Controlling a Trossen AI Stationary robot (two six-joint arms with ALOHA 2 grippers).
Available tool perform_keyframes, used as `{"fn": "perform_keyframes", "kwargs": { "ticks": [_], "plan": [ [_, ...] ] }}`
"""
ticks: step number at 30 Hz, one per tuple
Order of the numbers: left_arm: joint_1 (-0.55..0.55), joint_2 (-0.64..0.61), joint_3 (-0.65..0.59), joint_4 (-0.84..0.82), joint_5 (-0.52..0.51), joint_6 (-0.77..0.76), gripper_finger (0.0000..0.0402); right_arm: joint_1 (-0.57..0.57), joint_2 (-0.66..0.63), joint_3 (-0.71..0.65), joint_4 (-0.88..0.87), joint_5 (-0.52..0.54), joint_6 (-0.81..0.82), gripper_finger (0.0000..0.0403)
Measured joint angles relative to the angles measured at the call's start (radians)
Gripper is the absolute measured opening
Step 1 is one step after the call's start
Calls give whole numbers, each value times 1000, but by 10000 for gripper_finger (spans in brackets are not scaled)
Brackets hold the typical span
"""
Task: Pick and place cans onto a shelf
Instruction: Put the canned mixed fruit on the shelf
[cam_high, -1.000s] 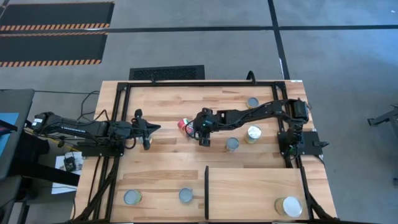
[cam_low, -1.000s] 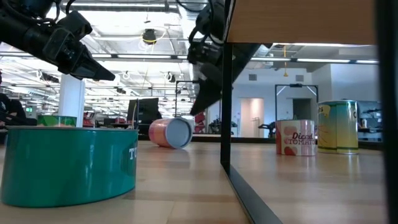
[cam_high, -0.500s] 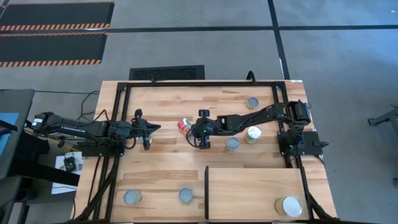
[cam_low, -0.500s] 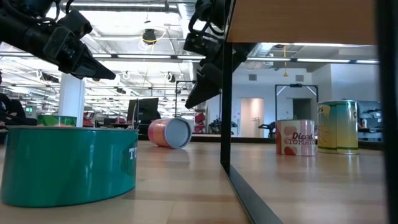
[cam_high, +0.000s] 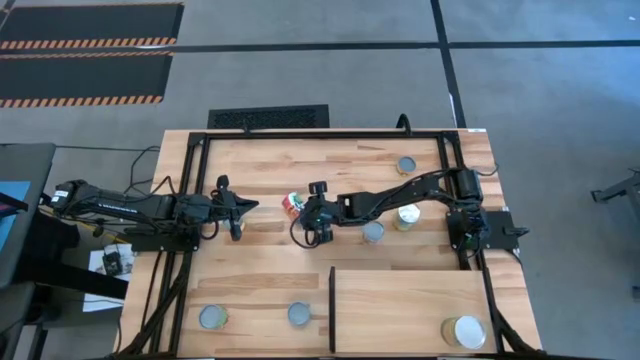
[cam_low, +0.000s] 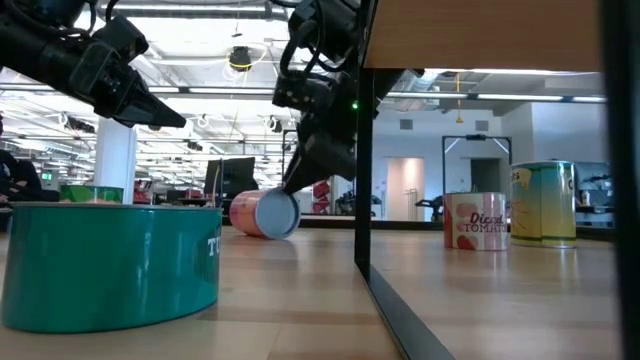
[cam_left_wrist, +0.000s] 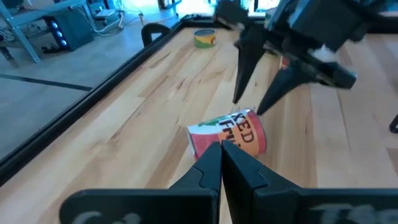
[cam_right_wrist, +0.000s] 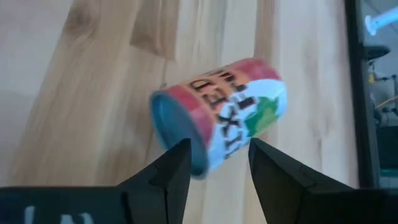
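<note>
Tipped can: a red, white and green labelled can (cam_high: 291, 204) lies on its side on the tabletop (cam_high: 270, 170), beyond the shelf's black divider and to its left in the high view; it also shows in the low view (cam_low: 264, 213), the left wrist view (cam_left_wrist: 229, 135) and the right wrist view (cam_right_wrist: 217, 115).
Right claw: the right claw (cam_high: 311, 226) hangs just beside the tipped can, fingers parted and pointing down. In its own wrist view (cam_right_wrist: 216, 163) the can's body lies between and just past the two fingertips. Whether they touch the can I cannot tell.
Left claw: the left claw (cam_high: 246, 206) hovers on the far side of the tipped can from the right claw, a short way off, fingers pressed together and holding nothing (cam_left_wrist: 221, 163).
Shelf: the pale shelf (cam_high: 410, 310) sits nearer the camera edge than the tipped can, its black divider (cam_high: 332, 308) upright on its left edge.
Can on shelf: one wide can (cam_high: 464, 332) stands at the shelf's right near corner.
Other cans: three upright cans (cam_high: 373, 232) (cam_high: 407, 214) (cam_high: 406, 165) stand right of the tipped can; two more (cam_high: 212, 317) (cam_high: 299, 315) stand left of the divider, off the shelf.
</note>
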Motion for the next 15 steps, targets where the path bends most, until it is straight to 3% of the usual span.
{"fn": "perform_keyframes", "kwargs": {
  "ticks": [11, 15],
  "plan": [
    [0, 0, 0, 0, 0, 0, 2, -38, 0, 0, 28, -77, -21, 123],
    [0, 0, 0, 5, -1, 0, 2, -47, 0, 0, 39, -91, -3, 120]
  ]
}}
